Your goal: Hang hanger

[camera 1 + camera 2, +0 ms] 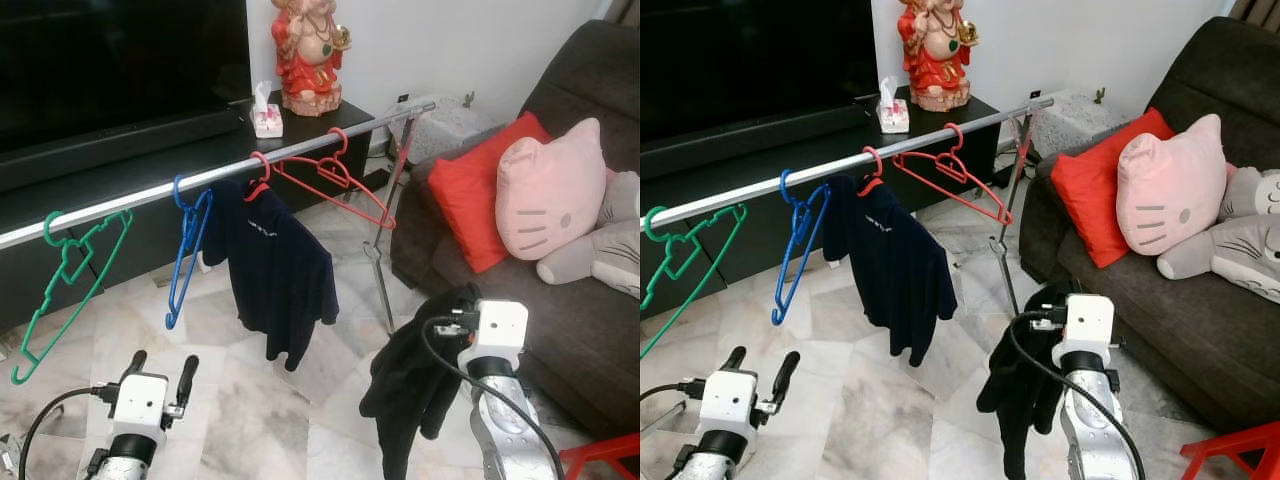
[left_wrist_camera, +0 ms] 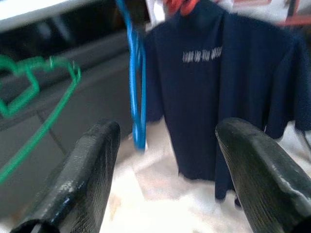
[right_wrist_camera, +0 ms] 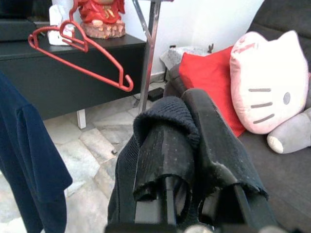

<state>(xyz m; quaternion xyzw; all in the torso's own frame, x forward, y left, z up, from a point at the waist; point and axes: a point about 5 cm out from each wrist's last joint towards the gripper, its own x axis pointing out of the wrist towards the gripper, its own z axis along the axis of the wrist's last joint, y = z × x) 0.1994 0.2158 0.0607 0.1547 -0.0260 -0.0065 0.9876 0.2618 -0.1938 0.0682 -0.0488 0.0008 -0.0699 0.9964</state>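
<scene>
- Fingers point(image 3: 214, 141) of the right gripper point(image 3: 187, 141) are clenched on a black garment point(image 1: 415, 385), which wraps over the fingertips and hangs down toward the marble floor point(image 1: 250, 410), near the sofa point(image 1: 570, 330).
- Fingers point(image 2: 87, 170) of the left gripper point(image 1: 160, 370) are released and spread apart, grasping nothing; this gripper is low on the near left, below the rail point(image 1: 130, 200).
- On the rail, from left to right, hang a green hanger point(image 1: 65, 290), a blue hanger point(image 1: 187, 250), a navy T-shirt point(image 1: 275, 275) on a red hanger hook point(image 1: 259, 180), and a bare red hanger point(image 1: 340, 180).
- The bare red hanger hangs at the far right part of the rail, close to its upright pole point(image 1: 385, 250).
- Behind the rail stands a dark TV worktop point(image 1: 150, 170) with a red statue point(image 1: 310, 55) and a tissue box point(image 1: 267, 115).
- On the sofa lie a red cushion point(image 1: 475, 200) and a pink cat-face pillow point(image 1: 550, 190), touching each other.
</scene>
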